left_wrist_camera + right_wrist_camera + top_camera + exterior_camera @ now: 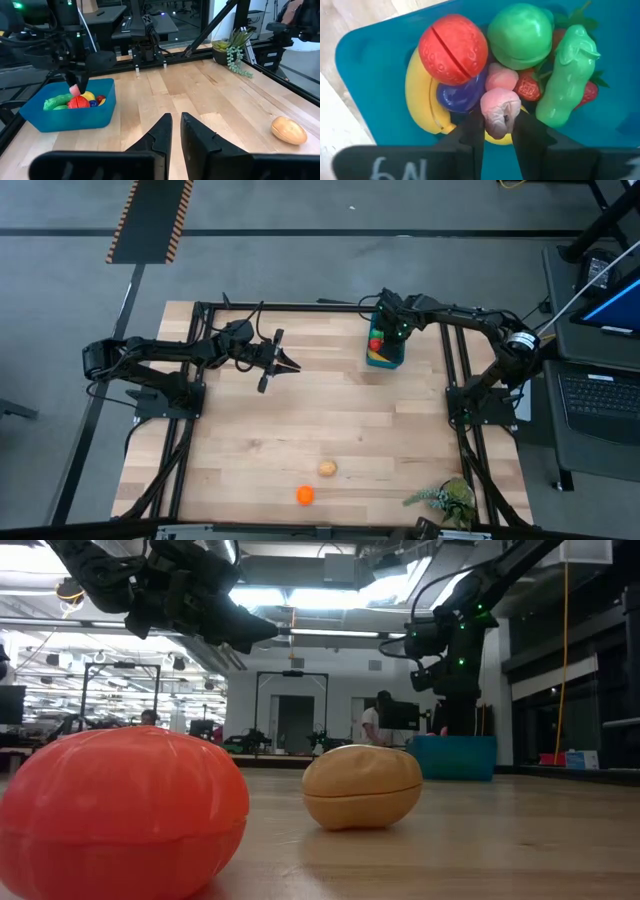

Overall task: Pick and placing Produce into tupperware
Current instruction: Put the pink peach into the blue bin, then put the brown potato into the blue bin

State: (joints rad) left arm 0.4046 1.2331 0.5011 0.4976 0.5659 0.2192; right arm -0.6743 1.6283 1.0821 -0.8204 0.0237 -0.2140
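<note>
My right end effector (497, 131) hangs directly over the tupperware (385, 356), fingers narrow around a small pink piece (500, 112) of produce. I judge I hold it low above the pile so it drops among the others rather than bouncing out. Beneath it lie a red strawberry-like piece (453, 49), a green round one (520, 35), a green cucumber (565, 75), a yellow banana (420, 102) and a purple piece (457, 95).

My left end effector (175, 137) hovers above bare counter (300, 430), fingers nearly together and holding nothing. The tan piece (288, 130) lies ahead of it and off to one side, the tupperware well apart on the other.

The right wrist view shows most closely the pink piece between my fingers and what fills the container. The high view alone gives the layout: the tan piece and an orange piece (305, 495) sit far from both end effectors, near a leafy sprig (445, 498). The low view shows those two close up, resting on the counter.
</note>
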